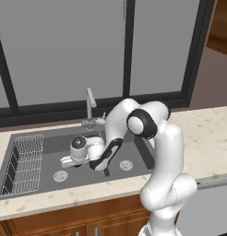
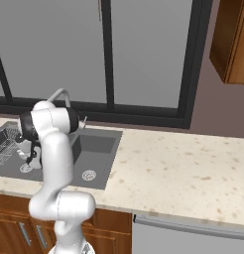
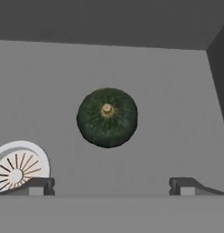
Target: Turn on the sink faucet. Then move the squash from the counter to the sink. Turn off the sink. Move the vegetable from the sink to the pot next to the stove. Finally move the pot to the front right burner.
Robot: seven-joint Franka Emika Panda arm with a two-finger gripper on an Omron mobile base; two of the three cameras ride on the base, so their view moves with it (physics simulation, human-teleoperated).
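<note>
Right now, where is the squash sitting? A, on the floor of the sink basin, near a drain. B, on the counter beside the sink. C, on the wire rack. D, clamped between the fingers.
A: the hand view shows the squash lying stem-up on the grey sink floor, the round drain off to one side and the open fingers clear of it.

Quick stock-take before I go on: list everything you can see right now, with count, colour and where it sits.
squash: one, dark green, on the sink floor, straight ahead of the hand
sink: one double basin, dark grey, set in the counter
drains: two, silver, one in each basin floor
wire rack: one, grey, in the left end of the sink
sink faucet: one, grey metal, behind the sink
counter: one, beige speckled, over brown cabinets
windows: dark-framed, grey panes, behind the counter
gripper: one, dark fingertips, open, over the squash inside the sink
</note>
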